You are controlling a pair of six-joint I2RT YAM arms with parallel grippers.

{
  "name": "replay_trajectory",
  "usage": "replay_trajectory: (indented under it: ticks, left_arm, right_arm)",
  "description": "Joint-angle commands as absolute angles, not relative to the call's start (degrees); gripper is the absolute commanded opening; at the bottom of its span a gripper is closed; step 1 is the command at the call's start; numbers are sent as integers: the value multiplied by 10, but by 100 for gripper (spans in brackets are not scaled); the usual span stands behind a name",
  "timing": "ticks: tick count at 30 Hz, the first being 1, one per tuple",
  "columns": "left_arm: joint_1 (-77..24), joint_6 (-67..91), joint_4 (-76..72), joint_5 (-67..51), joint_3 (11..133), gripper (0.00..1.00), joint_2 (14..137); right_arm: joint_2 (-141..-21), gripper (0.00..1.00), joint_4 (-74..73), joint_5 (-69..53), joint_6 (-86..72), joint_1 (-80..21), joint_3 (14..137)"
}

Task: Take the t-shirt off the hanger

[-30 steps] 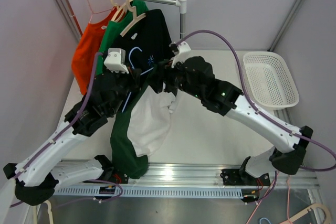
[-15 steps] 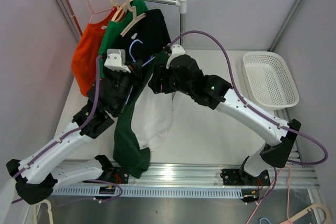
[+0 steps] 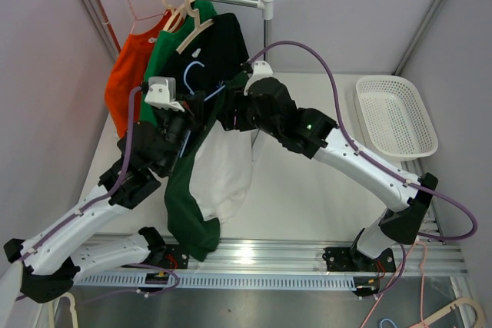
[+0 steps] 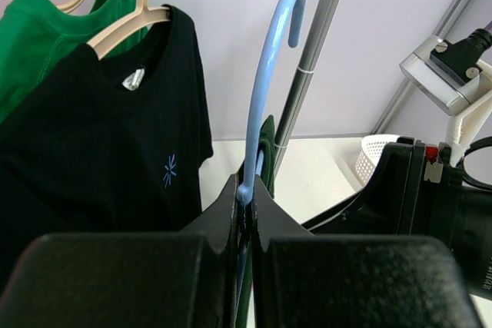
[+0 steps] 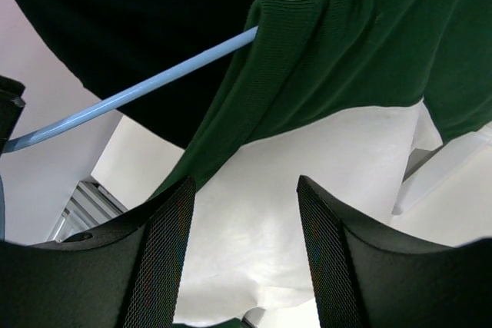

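Over the white table (image 3: pixel 307 190), the t-shirt (image 5: pixel 330 59) hangs before the right hand (image 5: pixel 244 190).

Bright, even light comes from above, leaving soft, pale shadows of my arms on the white table (image 3: pixel 307 190) and a patch of glare on the metal rail (image 3: pixel 254 250) at its near edge. In my left wrist view my left fingers (image 4: pixel 219 217) are a dark blur close to the lens, the blue hanger (image 4: pixel 258 90) is sharp, and the black shirt (image 4: pixel 84 144) swallows detail. My right fingers (image 5: pixel 165 259) sit in shade against nearly washed-out white cloth (image 5: pixel 254 190).
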State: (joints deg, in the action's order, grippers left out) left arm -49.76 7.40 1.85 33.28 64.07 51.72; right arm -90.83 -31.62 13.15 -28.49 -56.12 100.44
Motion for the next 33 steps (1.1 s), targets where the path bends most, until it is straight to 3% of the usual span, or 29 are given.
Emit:
replay_trajectory:
  ticks: [1, 13, 18, 21, 22, 23, 33]
  left_arm:
    - [-504, 85, -10, 330, 641, 1, 502]
    - [-504, 103, -5, 325, 620, 1, 503]
    - [-508, 102, -10, 322, 617, 1, 488]
    - [-509, 98, -6, 323, 618, 1, 486]
    - [-509, 98, -6, 323, 616, 1, 487]
    - [-509, 98, -6, 324, 613, 1, 488]
    - [-509, 123, 12, 309, 615, 1, 526]
  right_arm:
    - [-910, 61, -281, 147, -286, -561, 1006]
    - [-924, 63, -264, 143, -284, -567, 1015]
    - [-955, 59, -285, 152, -286, -564, 1034]
    - [-961, 25, -284, 161, -287, -563, 1034]
    - [-960, 10, -282, 162, -287, -563, 1034]
    - [-958, 5, -282, 166, -286, -565, 1037]
    - [-960, 0, -317, 214, -223, -587, 1092]
